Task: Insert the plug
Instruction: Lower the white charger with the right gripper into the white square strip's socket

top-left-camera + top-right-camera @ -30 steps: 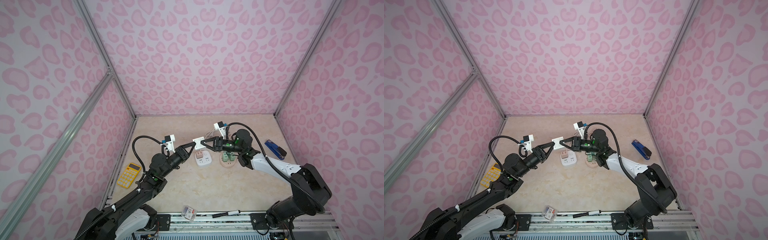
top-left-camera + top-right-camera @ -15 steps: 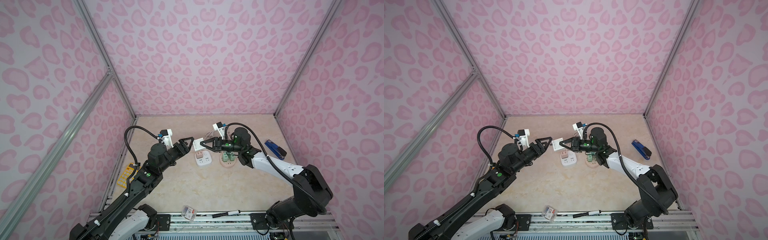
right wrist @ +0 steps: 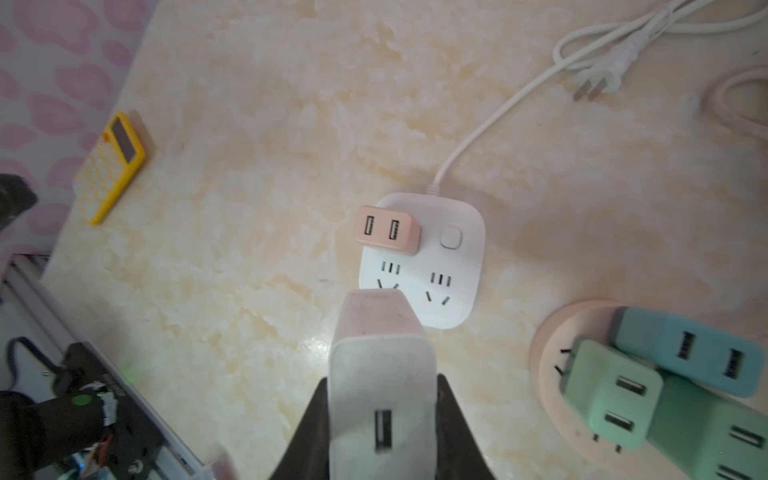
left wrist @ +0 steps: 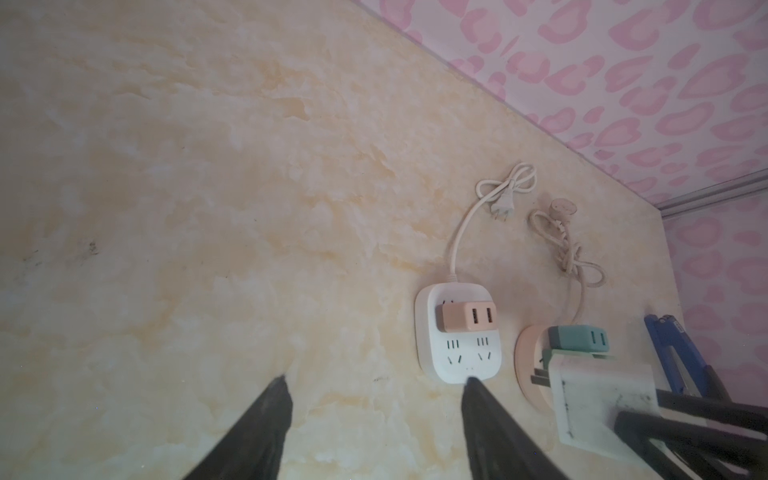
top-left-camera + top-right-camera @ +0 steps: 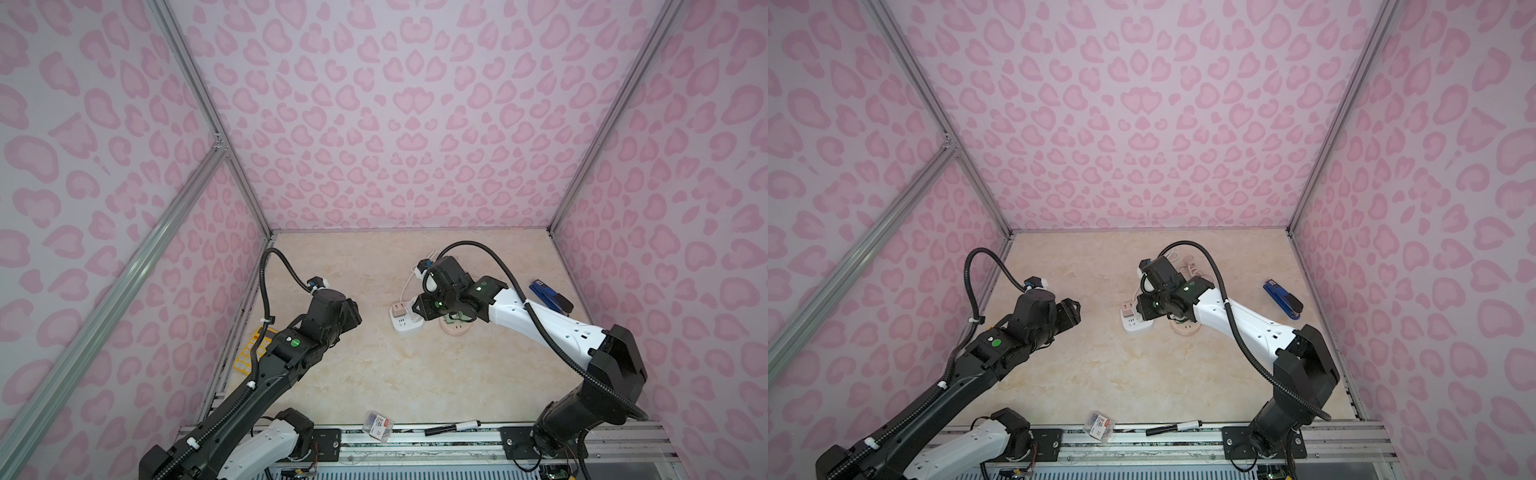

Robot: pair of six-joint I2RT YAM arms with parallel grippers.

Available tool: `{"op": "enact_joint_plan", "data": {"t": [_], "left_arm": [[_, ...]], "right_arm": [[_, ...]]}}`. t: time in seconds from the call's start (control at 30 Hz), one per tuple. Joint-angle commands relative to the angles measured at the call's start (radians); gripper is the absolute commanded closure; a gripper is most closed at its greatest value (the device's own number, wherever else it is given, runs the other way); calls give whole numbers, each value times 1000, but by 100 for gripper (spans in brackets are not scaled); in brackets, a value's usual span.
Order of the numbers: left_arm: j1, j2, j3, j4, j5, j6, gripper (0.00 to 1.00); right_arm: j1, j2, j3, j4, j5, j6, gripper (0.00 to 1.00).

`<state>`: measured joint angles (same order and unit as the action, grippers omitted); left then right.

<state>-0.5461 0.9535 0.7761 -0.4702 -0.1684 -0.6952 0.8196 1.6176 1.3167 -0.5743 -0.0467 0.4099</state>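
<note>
Looking across the bench [image 5: 374, 374] first: pale, marbled, carrying everything. Next, left end effector [image 4: 378, 380]: released, fingers spread, empty, held off toward the bench's left, probably to leave the middle free for the other arm. Right end effector [image 3: 382, 415]: clenched on the plug [image 3: 382, 361], pinching its two flat sides near the USB end, leaving the prong end free for the outlet. Ahead of it, the strip [image 3: 453, 299]: flat on the bench, pink charger [image 3: 388, 230] filling one outlet, two outlets open. Plug raised over the strip's edge, by an open outlet; contact not discernible. Long axis in line with the fingers, USB face toward the wrist, prongs [image 4: 540, 378] leading, tilted down toward the bench. Judged mid-approach: needs squaring to the slots before pressing in.
</note>
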Motion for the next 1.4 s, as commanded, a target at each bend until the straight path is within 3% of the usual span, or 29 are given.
{"op": "enact_joint_plan", "data": {"t": [0.0,0.23,1.37], "left_arm": [[0,1,-15,45,24,2,33],[0,11,-36,64,43,-3,34],[0,-17,-77,81,40,16,34]], "right_arm": [[6,36,8,-82,149,-60,100],[9,93,11,-68,199,-69,100],[13,247,127,-57,131,-53,100]]}}
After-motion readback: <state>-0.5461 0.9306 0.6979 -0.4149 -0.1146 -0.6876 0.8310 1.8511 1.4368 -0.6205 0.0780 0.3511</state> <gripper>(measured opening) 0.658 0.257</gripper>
